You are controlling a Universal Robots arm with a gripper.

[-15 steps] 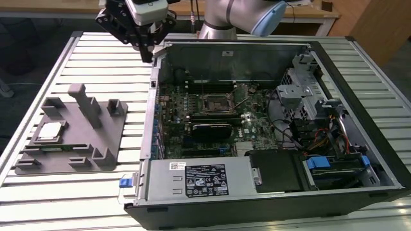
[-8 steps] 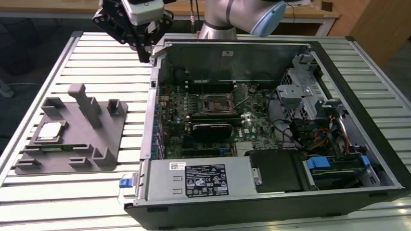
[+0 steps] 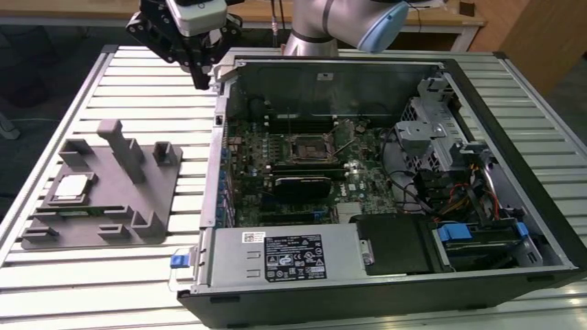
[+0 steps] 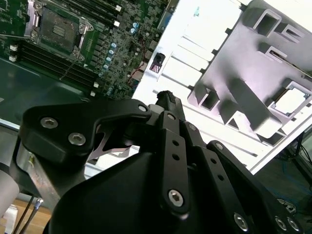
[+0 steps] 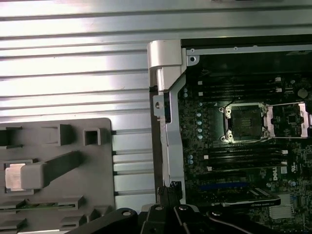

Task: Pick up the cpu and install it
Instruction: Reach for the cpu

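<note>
CPU point(image 3: 71, 187) lies flat with its silver top up in a square pocket of the grey tray point(image 3: 110, 210), on the exterior view's left. It is on the side of the tray away from the computer case point(image 3: 367, 306). In the first wrist view a grey post of the tray covers part of it. The tray rests on the slatted metal table point(image 3: 137, 89), just beside the open case.

Inside the case the green motherboard point(image 3: 275, 172) faces up. Its processor socket point(image 3: 310, 148) stands open, with the metal frame swung aside and nothing seated in it.

Farther back, the end effector point(image 3: 200, 82) hangs above the table, just outside the far corner of the case on the tray's side. It is well apart from the CPU and touches nothing. Its fingers point(image 4: 165, 100) are drawn together at the tips and nothing is caught between them. Beyond it, the arm point(image 3: 317, 20) rises behind the case's far wall.
</note>
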